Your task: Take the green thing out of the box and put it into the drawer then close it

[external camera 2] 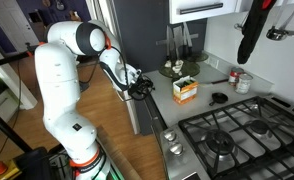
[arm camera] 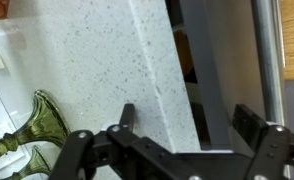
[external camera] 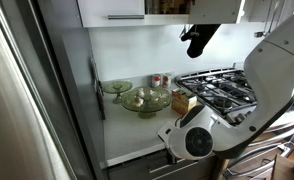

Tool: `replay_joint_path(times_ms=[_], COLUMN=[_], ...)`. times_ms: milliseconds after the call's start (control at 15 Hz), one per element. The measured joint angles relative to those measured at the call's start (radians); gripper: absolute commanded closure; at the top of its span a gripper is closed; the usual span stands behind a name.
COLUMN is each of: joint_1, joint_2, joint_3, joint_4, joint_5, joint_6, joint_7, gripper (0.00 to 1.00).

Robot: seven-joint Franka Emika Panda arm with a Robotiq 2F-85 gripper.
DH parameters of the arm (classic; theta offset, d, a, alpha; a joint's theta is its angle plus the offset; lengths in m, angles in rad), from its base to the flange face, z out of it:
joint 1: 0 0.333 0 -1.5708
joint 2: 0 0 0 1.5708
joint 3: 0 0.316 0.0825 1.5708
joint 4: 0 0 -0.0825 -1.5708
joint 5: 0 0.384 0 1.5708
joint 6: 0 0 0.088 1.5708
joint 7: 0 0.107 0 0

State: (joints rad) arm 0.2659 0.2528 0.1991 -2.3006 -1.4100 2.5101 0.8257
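The yellow-orange box [external camera 2: 185,91] stands on the white counter next to the stove; it also shows in an exterior view [external camera: 184,100]. A small green bit [external camera 2: 187,82] shows at its top. My gripper [external camera 2: 142,86] hangs at the counter's front edge, to the side of the box and apart from it. In the wrist view the gripper [arm camera: 187,125] is open and empty, its fingers either side of the counter edge and a dark gap. What looks like the open drawer [external camera: 255,164] shows below the arm, mostly hidden.
Pale green glass cake stands and red-and-white cans [external camera: 159,80] stand at the back of the counter [external camera: 127,125]. A gas stove [external camera 2: 237,135] lies beside the box. A dark fridge side [external camera 2: 137,40] borders the counter. A black mitt [external camera 2: 250,35] hangs above.
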Motion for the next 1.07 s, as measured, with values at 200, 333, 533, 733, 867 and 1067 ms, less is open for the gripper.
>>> replay_joint_path(times_ms=[200,333,533,733,867,1067], joint_1=[0.0,0.0,0.0,0.001,0.002,0.0], joint_2=[0.005,0.009,0.015,0.022,0.024,0.025], joint_3=[0.0,0.0,0.0,0.0,0.001,-0.001], joint_4=[0.005,0.009,0.017,0.022,0.022,0.025], joint_5=[-0.002,-0.007,-0.016,-0.031,-0.042,-0.054], joint_6=[-0.007,-0.013,-0.025,-0.038,-0.045,-0.061], joint_7=[0.009,0.019,0.035,0.061,0.076,0.104], gripper=[0.0,0.0,0.0,0.0,0.0,0.0])
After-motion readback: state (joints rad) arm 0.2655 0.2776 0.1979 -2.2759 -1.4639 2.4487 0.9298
